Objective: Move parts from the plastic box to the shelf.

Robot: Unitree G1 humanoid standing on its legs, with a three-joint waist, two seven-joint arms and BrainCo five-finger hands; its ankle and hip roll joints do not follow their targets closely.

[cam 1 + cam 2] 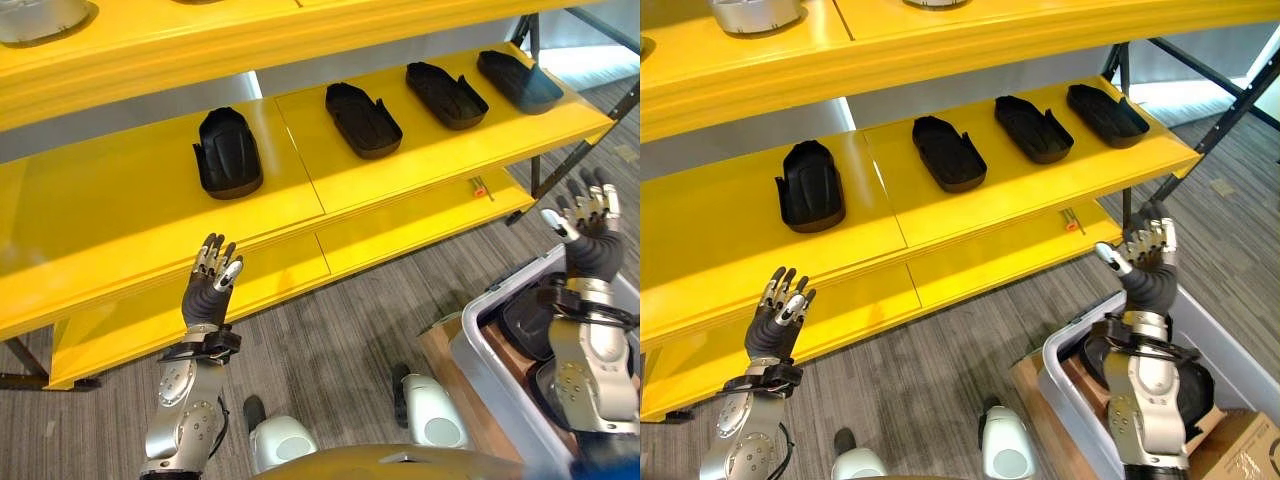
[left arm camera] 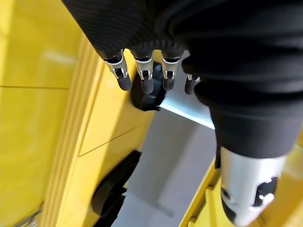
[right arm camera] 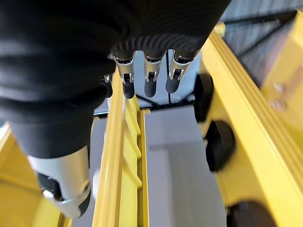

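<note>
Yellow shelf point(image 1: 420, 165) holds 4 black parts point(image 1: 228, 152); both hands point(image 1: 211, 278) point(image 1: 585, 228) raised, fingers apart, empty

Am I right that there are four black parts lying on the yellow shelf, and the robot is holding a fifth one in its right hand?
Not quite. Four black parts do lie on the yellow shelf, but the right hand holds nothing: the right eye view shows its fingers straight and raised above the plastic box. The left hand is open too.
</note>
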